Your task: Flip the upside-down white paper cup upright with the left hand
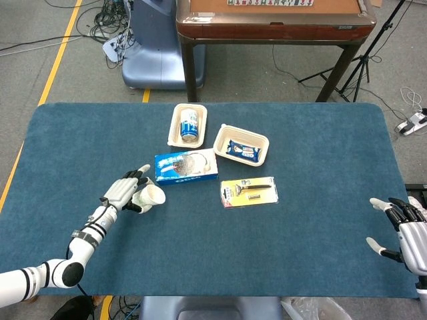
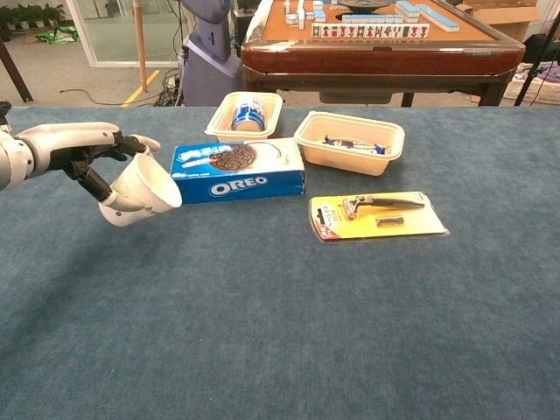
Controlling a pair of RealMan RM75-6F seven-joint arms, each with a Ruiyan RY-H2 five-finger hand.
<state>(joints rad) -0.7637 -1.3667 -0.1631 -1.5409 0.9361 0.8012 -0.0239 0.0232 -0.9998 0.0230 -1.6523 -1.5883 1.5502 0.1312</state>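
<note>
My left hand [image 1: 124, 191] [image 2: 83, 149] holds the white paper cup [image 1: 149, 197] [image 2: 140, 192] a little above the blue table at the left. The cup is tilted, its open mouth facing up and to the right, its base low and toward the hand. Fingers wrap the cup's far side and the thumb lies near the rim. My right hand [image 1: 403, 227] hovers open at the table's right edge, fingers spread, holding nothing; the chest view does not show it.
An Oreo box [image 1: 186, 166] [image 2: 236, 170] lies just right of the cup. Behind it stand a tray with a can [image 1: 188, 125] and a tray with a snack pack [image 1: 241, 144]. A razor on a yellow card [image 1: 249, 191] lies mid-table.
</note>
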